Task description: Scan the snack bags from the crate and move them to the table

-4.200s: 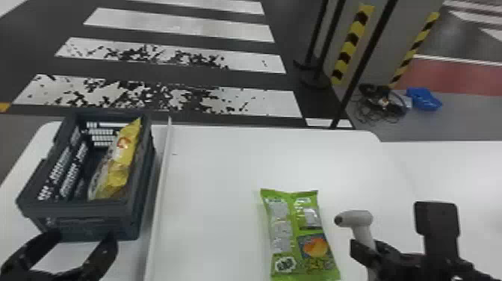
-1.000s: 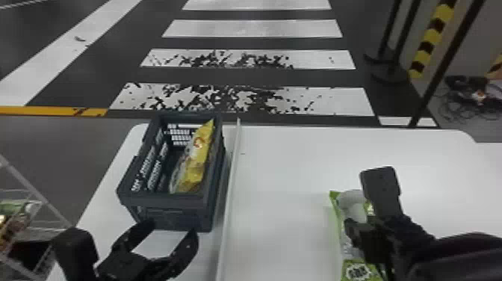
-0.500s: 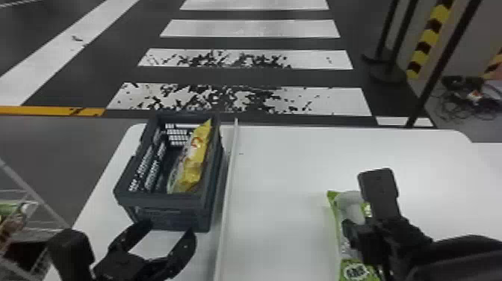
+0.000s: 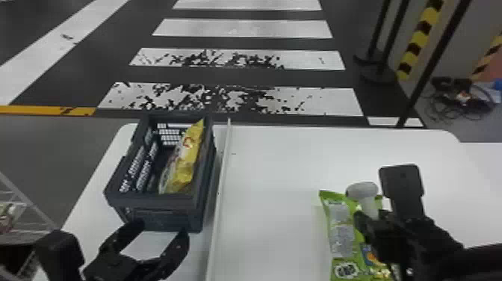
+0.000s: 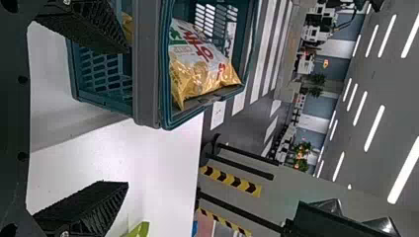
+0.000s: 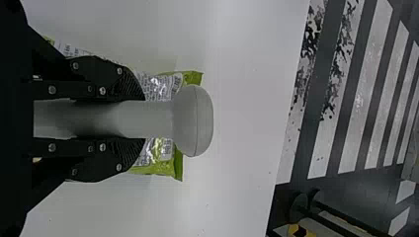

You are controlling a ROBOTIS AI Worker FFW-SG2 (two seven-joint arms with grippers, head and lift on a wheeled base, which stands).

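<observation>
The yellow bag [image 4: 186, 160] sat in the crate [image 4: 157, 209], long axis running away, far end slanting right. The green bag [image 4: 341, 231] pointed away on the surface [image 4: 276, 209], below the scanner [image 4: 362, 190] clamped in the right claw [image 4: 371, 220]. The left claw [image 4: 158, 233] gaped near the crate.

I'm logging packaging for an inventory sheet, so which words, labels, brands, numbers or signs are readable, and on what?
Nothing reads clearly enough to quote.
Yellow-and-white bag in the crate: large red lettering, too blurred to read surely.
Green bag on the table: printed blocks, too small and blurred.
Hazard strip beyond the table: black-and-yellow bands, no legible words.
</observation>
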